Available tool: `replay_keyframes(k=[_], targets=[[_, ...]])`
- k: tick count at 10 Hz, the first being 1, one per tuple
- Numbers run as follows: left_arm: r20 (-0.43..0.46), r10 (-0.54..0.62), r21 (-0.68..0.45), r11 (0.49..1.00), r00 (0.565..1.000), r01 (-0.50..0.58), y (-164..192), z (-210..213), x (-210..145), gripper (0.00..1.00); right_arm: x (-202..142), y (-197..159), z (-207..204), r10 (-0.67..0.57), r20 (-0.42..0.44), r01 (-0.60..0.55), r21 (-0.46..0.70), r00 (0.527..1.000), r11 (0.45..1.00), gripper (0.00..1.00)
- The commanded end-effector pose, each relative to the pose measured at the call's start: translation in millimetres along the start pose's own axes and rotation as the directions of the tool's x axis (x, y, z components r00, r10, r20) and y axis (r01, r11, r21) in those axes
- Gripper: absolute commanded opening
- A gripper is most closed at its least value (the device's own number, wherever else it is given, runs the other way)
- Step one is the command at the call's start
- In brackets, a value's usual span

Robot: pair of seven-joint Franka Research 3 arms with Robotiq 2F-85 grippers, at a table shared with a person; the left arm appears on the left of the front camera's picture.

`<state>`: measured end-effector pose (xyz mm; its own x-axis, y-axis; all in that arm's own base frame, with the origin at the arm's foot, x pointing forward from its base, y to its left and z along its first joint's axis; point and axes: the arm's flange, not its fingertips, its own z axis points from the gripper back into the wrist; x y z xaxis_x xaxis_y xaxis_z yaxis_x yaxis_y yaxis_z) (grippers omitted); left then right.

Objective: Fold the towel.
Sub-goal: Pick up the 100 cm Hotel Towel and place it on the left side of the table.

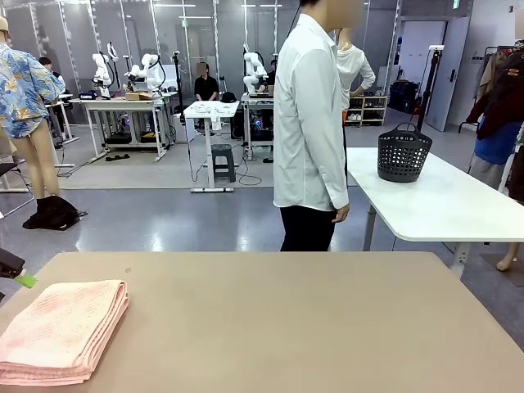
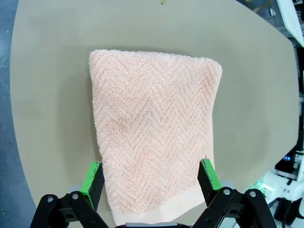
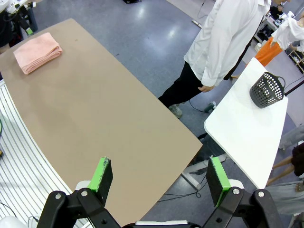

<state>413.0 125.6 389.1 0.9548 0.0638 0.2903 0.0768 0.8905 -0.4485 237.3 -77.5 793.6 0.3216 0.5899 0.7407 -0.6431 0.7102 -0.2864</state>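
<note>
The towel (image 1: 61,331) is salmon-pink terry with a herringbone zigzag texture, folded into a thick rectangular stack of several layers. It's lying flat near the table's left edge on the robot's side. From the left wrist view you can see a plain band (image 2: 161,211) running along its near edge.

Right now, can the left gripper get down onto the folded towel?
Probably yes: the left gripper hangs open directly above the folded towel, its fingers either side of the near end, with nothing between them.
</note>
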Motion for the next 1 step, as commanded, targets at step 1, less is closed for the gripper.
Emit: replay_keyframes(k=[1], targets=[[0.002,0.003,0.009,1.000,1.000,-0.003,0.4,0.3,3.1,1.00,-0.5,0.8,0.2,-0.004,-0.001,0.004,-0.003,1.000,1.000,1.00]])
